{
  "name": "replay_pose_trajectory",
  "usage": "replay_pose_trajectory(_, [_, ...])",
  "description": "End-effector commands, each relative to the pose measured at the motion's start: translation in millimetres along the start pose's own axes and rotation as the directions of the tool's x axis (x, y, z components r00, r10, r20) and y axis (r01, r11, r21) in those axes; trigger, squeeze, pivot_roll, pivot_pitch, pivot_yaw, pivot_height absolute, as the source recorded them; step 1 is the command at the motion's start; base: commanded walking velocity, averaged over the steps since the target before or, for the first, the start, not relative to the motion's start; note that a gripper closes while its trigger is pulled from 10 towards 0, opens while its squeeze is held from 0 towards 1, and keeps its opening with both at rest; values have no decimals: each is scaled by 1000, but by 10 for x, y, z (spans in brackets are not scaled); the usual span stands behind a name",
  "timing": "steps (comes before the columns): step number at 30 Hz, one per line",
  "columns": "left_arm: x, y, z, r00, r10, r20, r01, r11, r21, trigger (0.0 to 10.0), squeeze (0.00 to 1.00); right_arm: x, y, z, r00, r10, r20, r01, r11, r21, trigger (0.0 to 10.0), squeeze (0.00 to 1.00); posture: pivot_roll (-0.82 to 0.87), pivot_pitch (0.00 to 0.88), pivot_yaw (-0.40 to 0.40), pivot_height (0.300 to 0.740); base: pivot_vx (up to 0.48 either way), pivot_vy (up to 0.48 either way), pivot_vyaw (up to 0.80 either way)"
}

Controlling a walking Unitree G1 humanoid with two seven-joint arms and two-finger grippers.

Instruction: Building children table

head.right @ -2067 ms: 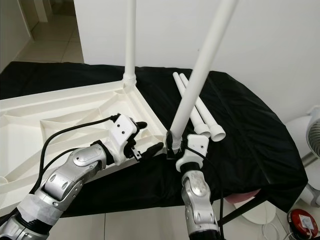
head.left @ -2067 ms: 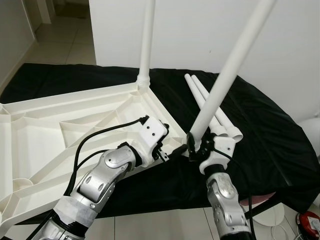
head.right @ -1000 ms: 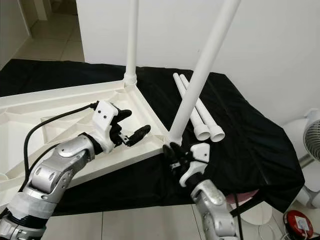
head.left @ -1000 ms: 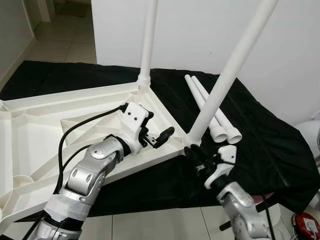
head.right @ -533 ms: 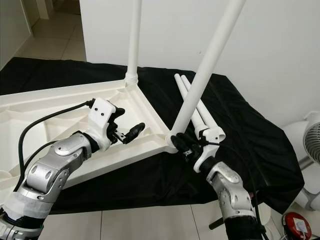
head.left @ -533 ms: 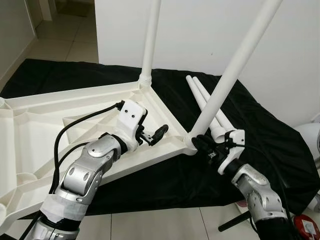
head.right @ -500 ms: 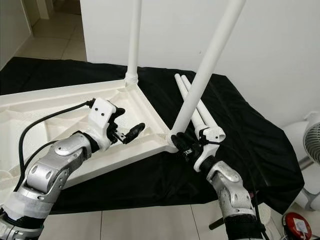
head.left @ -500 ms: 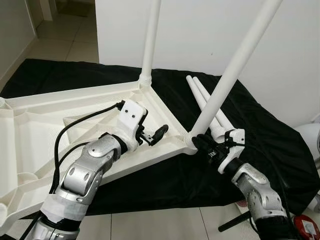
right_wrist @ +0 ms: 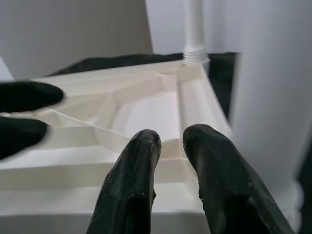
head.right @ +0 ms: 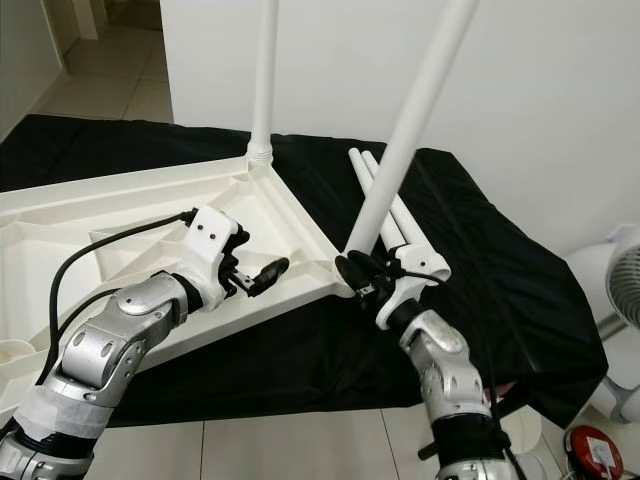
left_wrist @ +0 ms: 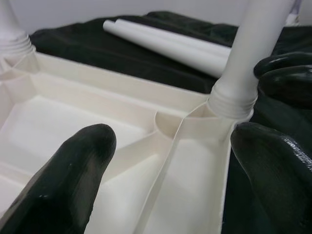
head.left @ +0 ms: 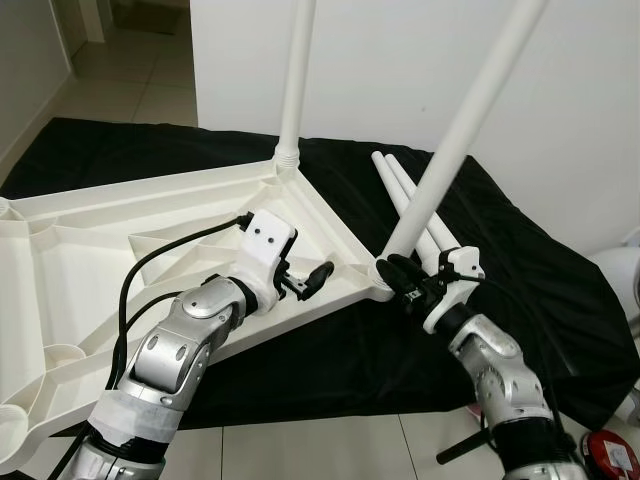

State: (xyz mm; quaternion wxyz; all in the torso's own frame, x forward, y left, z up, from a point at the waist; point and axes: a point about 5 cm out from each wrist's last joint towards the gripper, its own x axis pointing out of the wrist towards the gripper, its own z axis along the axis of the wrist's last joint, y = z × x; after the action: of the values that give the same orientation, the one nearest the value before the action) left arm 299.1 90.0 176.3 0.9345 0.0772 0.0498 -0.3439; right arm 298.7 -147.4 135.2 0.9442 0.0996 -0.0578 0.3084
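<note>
The upturned tabletop [head.left: 90, 260] is plain cream-white, ribs and rim alike. The two legs standing in its corners, one at the far corner [head.left: 296, 70] and one at the right corner [head.left: 460, 130], are the same white, as are the two loose legs [head.left: 415, 215] lying beside it. Under the tabletop spreads a plain black cloth [head.left: 520, 270]. Above it, the left hand [head.left: 305, 280] and right hand [head.left: 400, 275] have black fingers, white wrist blocks and silver arms. Beyond the tabletop the wall [head.left: 400, 60] is white; the floor [head.left: 130, 90] has pale beige tiles.
</note>
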Motion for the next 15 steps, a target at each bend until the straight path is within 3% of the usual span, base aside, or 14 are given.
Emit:
replay_pose_trajectory(1, [12,33,-65,997,61,-44,-62,998,0,10000,0,-15,9,7,1000,-6,5,6,1000,5,10000,0,24,0,-134,740,0,0,0])
replay_pose_trajectory(6, [52,64,-148,991,82,-106,-83,997,-3,10000,0,-37,162,-1,999,-19,38,19,1000,20,10000,0,14,0,-116,740,0,0,0])
replay_pose_trajectory(8, [73,162,-190,978,142,-152,-146,989,-15,10000,0,-58,211,2,998,-36,53,34,999,26,10000,0,-2,0,-100,740,0,0,0])
replay_pose_trajectory(15, [39,282,-292,953,187,-239,-198,980,-22,10000,0,-129,190,75,993,-80,81,79,997,21,10000,0,-25,0,-84,740,0,0,0])
